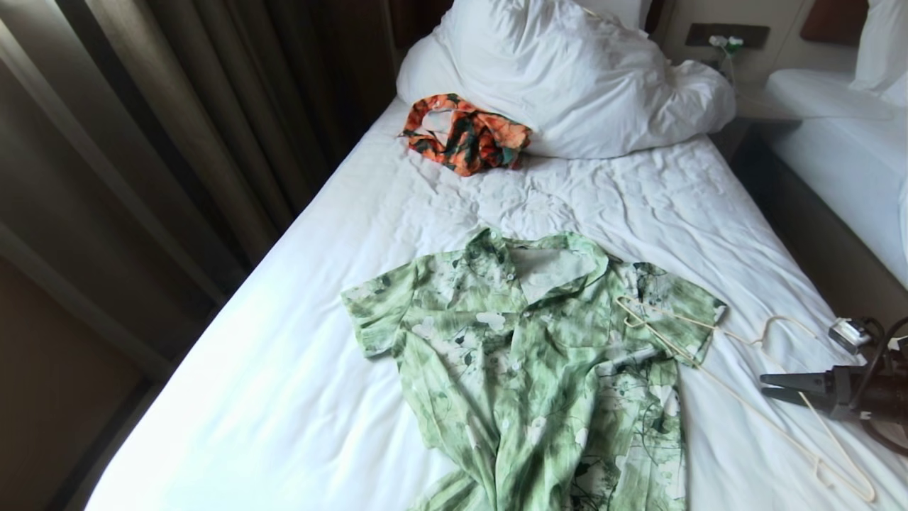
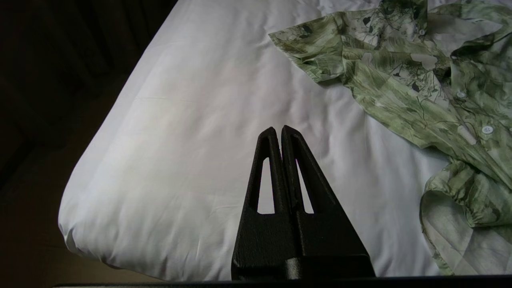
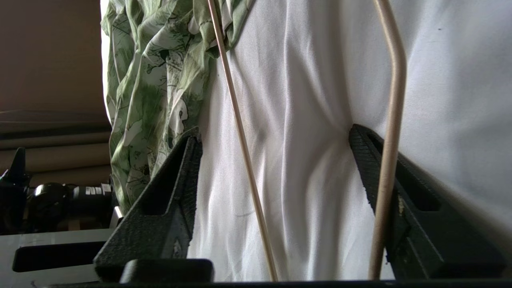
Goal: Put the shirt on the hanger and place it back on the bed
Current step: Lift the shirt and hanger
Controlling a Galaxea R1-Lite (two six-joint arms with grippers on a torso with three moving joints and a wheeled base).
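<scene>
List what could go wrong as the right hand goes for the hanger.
1. The right hand is open around the thin hanger wires; closing may pinch the white sheet or let a wire slip.
2. The hanger's far corner lies on the shirt sleeve, so lifting could drag and rumple it.

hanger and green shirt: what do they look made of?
Hanger: likely coated wire or thin plastic rod; slim, cream, matte, bent smoothly at its corners. Shirt: thin woven fabric, probably cotton or a blend; it creases and folds softly, has a matte printed surface and small white buttons.
</scene>
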